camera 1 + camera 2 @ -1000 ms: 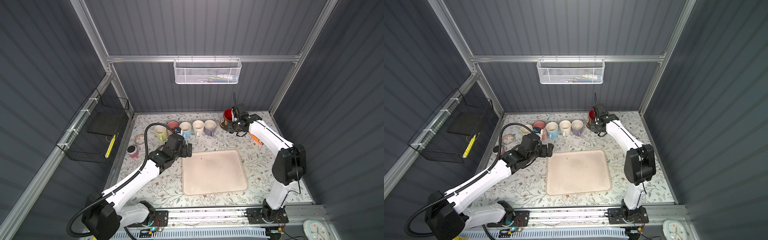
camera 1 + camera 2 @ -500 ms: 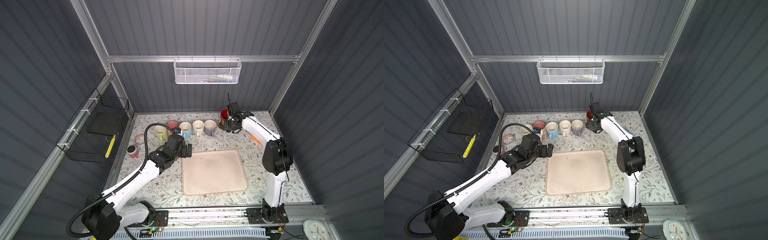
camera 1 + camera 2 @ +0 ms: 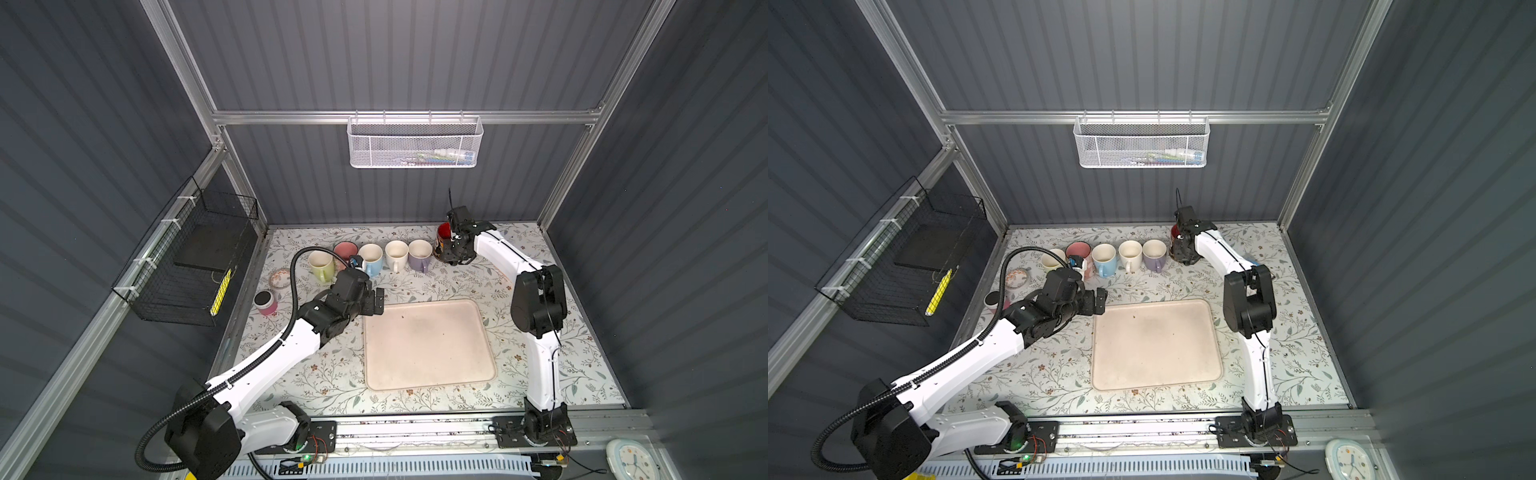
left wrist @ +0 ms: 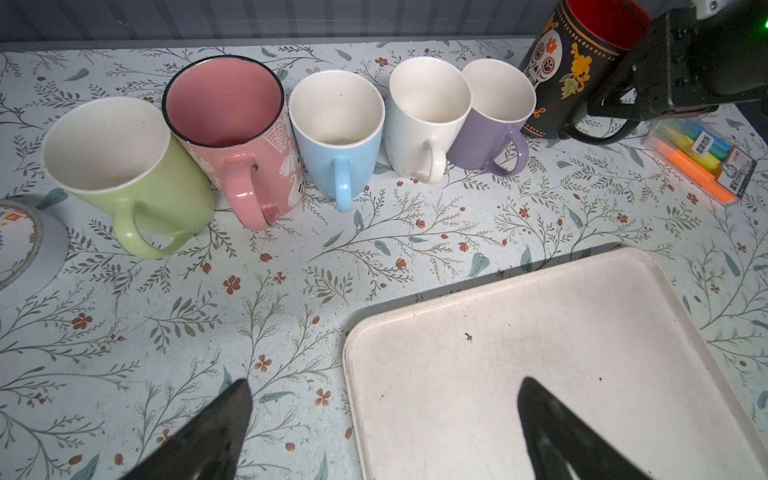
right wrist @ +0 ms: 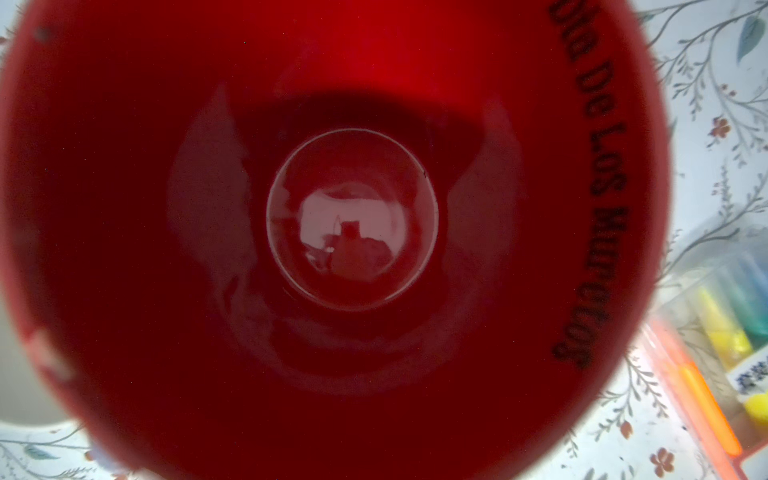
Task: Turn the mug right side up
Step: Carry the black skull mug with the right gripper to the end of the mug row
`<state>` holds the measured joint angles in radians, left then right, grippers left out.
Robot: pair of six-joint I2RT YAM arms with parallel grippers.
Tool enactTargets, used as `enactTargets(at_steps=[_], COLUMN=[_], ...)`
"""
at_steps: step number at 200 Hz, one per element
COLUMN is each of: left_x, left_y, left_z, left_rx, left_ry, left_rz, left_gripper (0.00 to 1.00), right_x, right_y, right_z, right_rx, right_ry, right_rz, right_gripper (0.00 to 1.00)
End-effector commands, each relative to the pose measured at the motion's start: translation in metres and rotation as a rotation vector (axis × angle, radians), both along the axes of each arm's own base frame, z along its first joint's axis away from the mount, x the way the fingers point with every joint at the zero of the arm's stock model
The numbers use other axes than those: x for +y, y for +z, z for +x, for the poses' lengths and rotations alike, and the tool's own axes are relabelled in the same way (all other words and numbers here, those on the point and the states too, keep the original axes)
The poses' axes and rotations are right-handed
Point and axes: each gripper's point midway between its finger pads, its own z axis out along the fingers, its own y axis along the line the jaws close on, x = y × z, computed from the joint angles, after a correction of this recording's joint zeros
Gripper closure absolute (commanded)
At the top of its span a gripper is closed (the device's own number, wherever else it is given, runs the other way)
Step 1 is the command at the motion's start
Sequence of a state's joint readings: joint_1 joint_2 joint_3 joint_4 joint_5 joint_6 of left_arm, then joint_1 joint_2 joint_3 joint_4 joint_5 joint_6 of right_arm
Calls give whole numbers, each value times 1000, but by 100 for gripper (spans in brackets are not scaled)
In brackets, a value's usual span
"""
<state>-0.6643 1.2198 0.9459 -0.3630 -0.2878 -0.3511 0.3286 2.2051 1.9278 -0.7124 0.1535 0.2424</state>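
Note:
The mug (image 3: 443, 237) is black with a painted skull and a red inside. It stands mouth up at the right end of the mug row, seen in both top views (image 3: 1174, 236), and leans slightly in the left wrist view (image 4: 569, 66). My right gripper (image 4: 600, 118) is shut on its handle from above. The red inside of the mug (image 5: 353, 216) fills the right wrist view and hides the fingers. My left gripper (image 3: 376, 301) hangs open and empty over the tray's far left corner, its fingertips (image 4: 232, 407) wide apart.
Green (image 3: 321, 266), pink (image 3: 345, 251), blue (image 3: 371, 257), white (image 3: 396, 254) and purple (image 3: 419, 253) mugs stand upright in a row along the back. The beige tray (image 3: 428, 345) lies mid-table. A highlighter pack (image 4: 702, 158) lies right of the black mug. A tape roll (image 3: 279, 277) and a small pot (image 3: 265, 302) sit at the left.
The right gripper has carried the mug a little left toward the purple mug, and the right arm's elbow has folded in closer. The left arm has not moved.

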Motion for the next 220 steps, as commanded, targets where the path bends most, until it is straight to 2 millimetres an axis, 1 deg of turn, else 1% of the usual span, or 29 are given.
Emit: enactTargets(at_steps=[1,13,107,176,220], left_x=[-1,-1,-2,-1,0], left_y=[-6,-7,-7,-6,-5], left_z=[-1,-1,-1,-1,-2], left_rx=[13,17,22,21,20], left_ry=[-14,-14,-16,-15,-12], left_rz=[22,26,25,25,26], left_gripper=[0,0,0,0,0], right_x=[5,5,6,3,5], right_y=[46,41,24,19,15], right_z=[28,26,19,12,6], right_rx=[-156,-146,-109,-97,-87], right_ry=[-6,-4,5,6,12], right_rz=[33,29,40,29,28], right_gripper=[100,100,100,100,100])
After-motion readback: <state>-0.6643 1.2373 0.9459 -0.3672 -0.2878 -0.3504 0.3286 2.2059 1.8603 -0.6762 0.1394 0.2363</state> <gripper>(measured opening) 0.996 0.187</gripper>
